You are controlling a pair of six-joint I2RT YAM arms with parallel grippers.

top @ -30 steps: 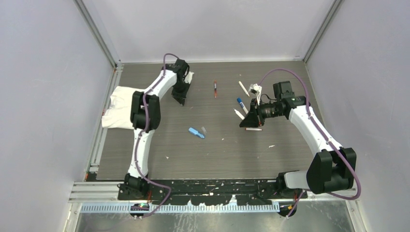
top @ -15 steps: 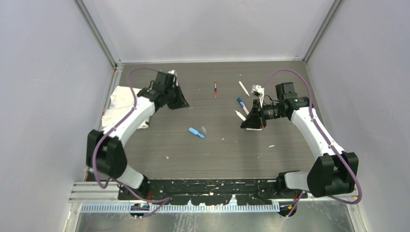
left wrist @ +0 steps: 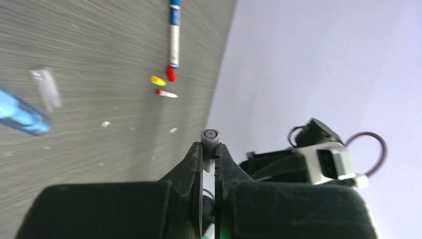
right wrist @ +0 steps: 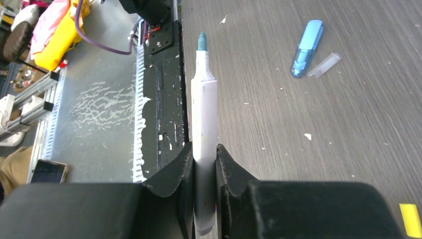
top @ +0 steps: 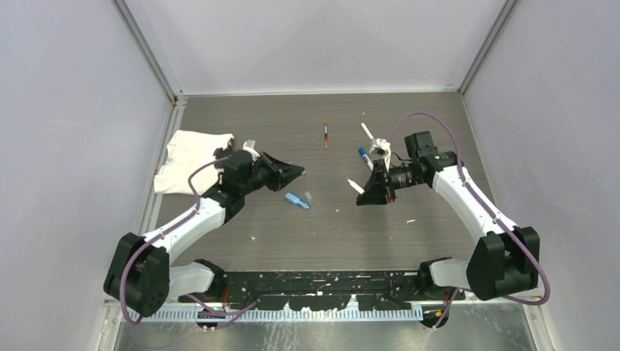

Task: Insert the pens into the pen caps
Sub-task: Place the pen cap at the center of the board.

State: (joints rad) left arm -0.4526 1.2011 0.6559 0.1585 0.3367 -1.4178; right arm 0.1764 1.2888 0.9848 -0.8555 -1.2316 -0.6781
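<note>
My left gripper (left wrist: 209, 149) is shut on a small grey pen cap (left wrist: 209, 136), whose round end pokes out past the fingertips. From above, this gripper (top: 298, 172) points right towards the table's middle. My right gripper (right wrist: 204, 154) is shut on a white pen (right wrist: 205, 109) with a blue-green tip. In the top view that gripper (top: 365, 194) faces left, with the pen (top: 354, 184) sticking out. Other pens lie at the back: a red-ended one (top: 325, 134), a white one (top: 368, 134) and a blue-ended one (top: 363, 155). A yellow cap (left wrist: 158, 80) and a red cap (left wrist: 171, 73) lie by the blue-ended pen (left wrist: 173, 30).
A light-blue oblong piece (top: 296, 200) and a clear cap (top: 308, 196) lie between the two grippers, on the table. A white cloth (top: 186, 159) is bunched at the left edge. Grey walls close in the table on three sides.
My left arm has swung from the back left by the cloth, forward and right towards the centre, still shut. The right gripper has shifted slightly left with the pen.
</note>
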